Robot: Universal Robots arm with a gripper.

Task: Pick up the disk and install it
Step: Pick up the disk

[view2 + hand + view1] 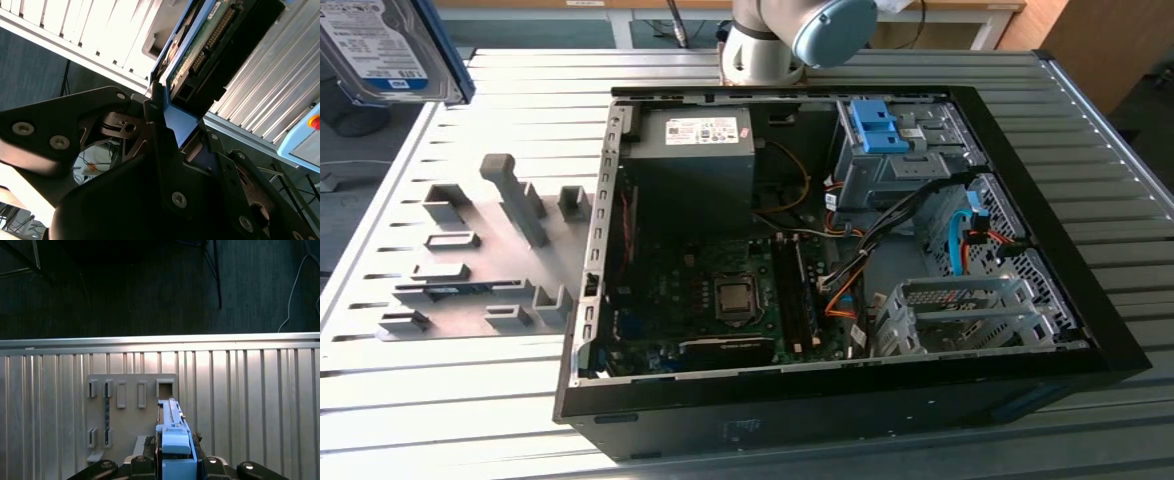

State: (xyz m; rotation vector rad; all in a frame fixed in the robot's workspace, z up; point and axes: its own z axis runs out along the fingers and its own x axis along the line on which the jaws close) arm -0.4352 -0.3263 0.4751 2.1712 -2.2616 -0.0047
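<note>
The disk [380, 45], a silver drive with a white-and-blue label in a blue carrier frame, hangs in the air at the exterior view's top left, above the table's corner. In the second wrist view my gripper [175, 120] is shut on the blue frame at one end of the disk [200, 40], whose green circuit-board underside faces the camera. In the first wrist view the disk [172, 425] stands edge-on between the fingers of my gripper [176, 460], above the grey fixture plate [132, 405].
An open computer case [1107, 350] lies on the slatted metal table [480, 420]. Inside are a grey power-supply box [707, 150], a blue bracket [881, 125] in the upper bay, a grey drive cage [961, 310] and cables. The fixture plate [467, 260] lies to the case's left in the exterior view.
</note>
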